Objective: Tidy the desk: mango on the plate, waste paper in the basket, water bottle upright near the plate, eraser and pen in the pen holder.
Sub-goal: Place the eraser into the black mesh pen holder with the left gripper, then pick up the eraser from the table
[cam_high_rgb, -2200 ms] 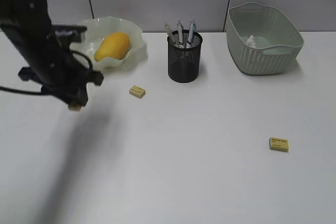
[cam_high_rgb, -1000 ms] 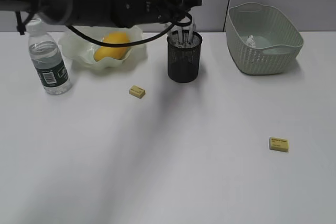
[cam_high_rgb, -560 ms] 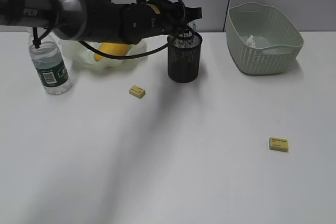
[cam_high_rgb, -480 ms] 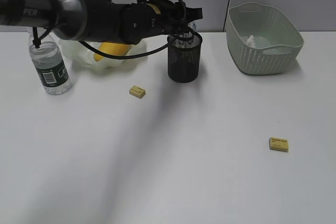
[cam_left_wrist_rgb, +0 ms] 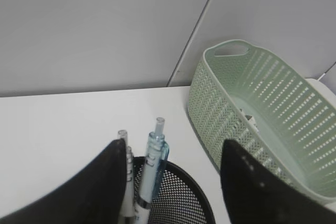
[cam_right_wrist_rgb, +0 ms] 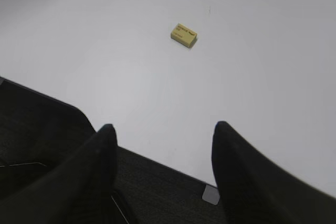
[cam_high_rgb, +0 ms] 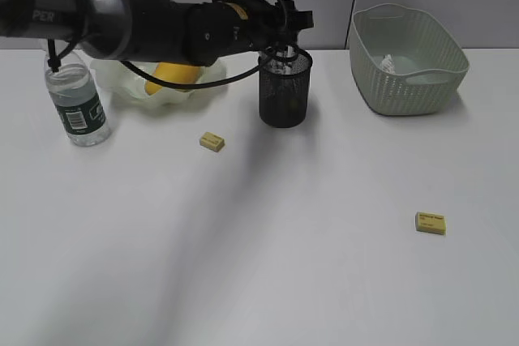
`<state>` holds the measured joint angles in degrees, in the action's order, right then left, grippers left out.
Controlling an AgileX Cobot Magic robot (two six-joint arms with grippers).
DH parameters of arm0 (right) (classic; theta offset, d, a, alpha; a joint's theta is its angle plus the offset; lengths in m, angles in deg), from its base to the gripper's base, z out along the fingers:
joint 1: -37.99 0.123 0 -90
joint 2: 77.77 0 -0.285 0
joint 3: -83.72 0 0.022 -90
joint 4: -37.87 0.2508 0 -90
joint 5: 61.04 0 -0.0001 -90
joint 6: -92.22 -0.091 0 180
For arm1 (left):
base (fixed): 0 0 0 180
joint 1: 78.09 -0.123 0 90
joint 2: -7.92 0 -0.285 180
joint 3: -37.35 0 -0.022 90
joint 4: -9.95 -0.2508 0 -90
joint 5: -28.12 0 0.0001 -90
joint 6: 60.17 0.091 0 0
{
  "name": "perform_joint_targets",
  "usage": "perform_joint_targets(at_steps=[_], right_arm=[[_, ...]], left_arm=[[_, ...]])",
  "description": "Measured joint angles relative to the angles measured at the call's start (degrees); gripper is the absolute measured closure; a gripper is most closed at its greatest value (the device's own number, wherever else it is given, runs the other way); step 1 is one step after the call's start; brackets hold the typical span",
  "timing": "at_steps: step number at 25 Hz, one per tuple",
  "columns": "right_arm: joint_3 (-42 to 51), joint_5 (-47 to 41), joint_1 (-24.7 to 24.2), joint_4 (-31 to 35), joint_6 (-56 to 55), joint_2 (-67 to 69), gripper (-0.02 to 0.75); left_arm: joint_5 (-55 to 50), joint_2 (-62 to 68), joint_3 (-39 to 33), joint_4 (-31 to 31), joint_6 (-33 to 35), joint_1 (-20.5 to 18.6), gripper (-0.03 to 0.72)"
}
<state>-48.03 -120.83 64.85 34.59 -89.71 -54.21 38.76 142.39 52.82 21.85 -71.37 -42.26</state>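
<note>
My left gripper [cam_left_wrist_rgb: 173,153] is open right above the black mesh pen holder [cam_high_rgb: 284,91], with nothing held between its fingers. A blue pen [cam_left_wrist_rgb: 153,163] and a white one stand in the pen holder [cam_left_wrist_rgb: 195,195] below the jaws. The mango [cam_high_rgb: 169,75] lies in the ruffled plate [cam_high_rgb: 122,83], partly behind my left arm. The water bottle [cam_high_rgb: 76,104] stands upright left of the plate. One eraser [cam_high_rgb: 212,142] lies in front of the plate, another eraser [cam_high_rgb: 431,222] at the right front. Waste paper [cam_high_rgb: 388,62] lies inside the basket [cam_high_rgb: 408,79]. My right gripper [cam_right_wrist_rgb: 163,129] is open over the desk's edge.
The basket [cam_left_wrist_rgb: 247,98] is close to the right of the pen holder, against the grey back wall. In the right wrist view the eraser [cam_right_wrist_rgb: 184,34] lies on the white desk [cam_right_wrist_rgb: 252,77], well ahead of the jaws, with dark floor below them.
My left arm swung from the bottle across to the pen holder and has edged a little further right over it. The bottle, erasers and basket have not moved.
</note>
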Motion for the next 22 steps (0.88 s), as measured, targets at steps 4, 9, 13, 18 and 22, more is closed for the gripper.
perform_joint_targets(at_steps=[4, 9, 13, 18, 22], right_arm=[[0.00, 0.00, 0.00, -0.06, 0.00, 0.00, 0.279], [0.00, 0.02, 0.00, -0.06, 0.00, 0.00, 0.279], [0.00, 0.02, 0.00, -0.06, 0.00, 0.00, 0.279], [0.00, 0.02, 0.00, -0.06, 0.00, 0.00, 0.279], [0.00, 0.07, 0.00, -0.06, 0.00, 0.00, 0.279]], left_arm=[[-3.53, -3.72, 0.00, -1.70, 0.00, 0.00, 0.249], [-20.96, -11.76, 0.00, -10.58, 0.00, 0.00, 0.249], [-43.31, -16.72, 0.00, -15.60, 0.00, 0.00, 0.249], [-70.07, -19.99, 0.00, -21.50, 0.26, 0.00, 0.249], [-79.39, -21.95, 0.00, -27.34, 0.28, 0.00, 0.249]])
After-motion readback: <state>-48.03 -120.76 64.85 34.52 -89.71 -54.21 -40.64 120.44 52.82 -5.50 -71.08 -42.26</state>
